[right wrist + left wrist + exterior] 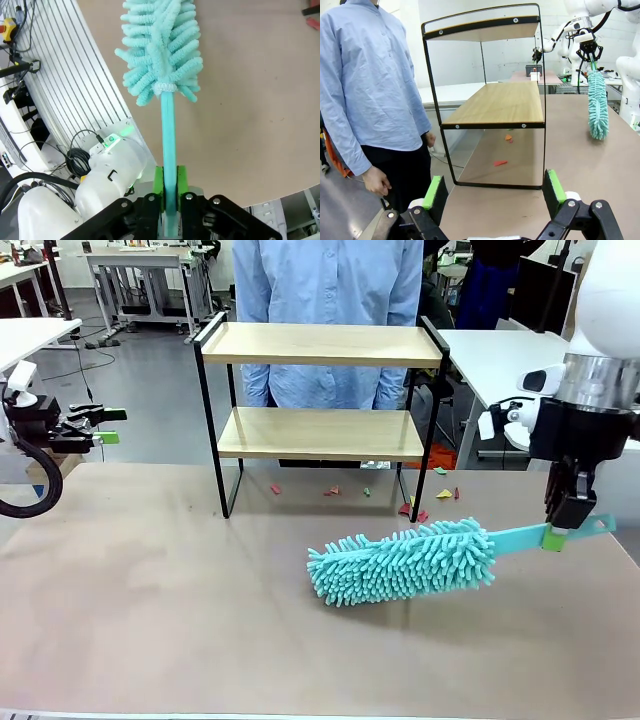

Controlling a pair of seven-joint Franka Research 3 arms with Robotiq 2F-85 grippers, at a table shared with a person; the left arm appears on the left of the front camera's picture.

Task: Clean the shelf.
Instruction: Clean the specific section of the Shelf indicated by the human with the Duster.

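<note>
The shelf stands upright on the far part of the surface, its long side square to the near edge. It is a small two-tier rack: two light wooden boards, one above the other and both level, in a thin black metal frame. The frame's end loops rest on the surface and rise into side handles above the top board.

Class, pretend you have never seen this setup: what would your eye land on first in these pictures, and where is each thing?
The fluffy turquoise duster stands out first, stretched across the table right of centre, its handle clamped in the right gripper. Behind it stands the shelf, both boards bare, with small coloured scraps on the table beneath it and a person in a light blue shirt just beyond.
</note>
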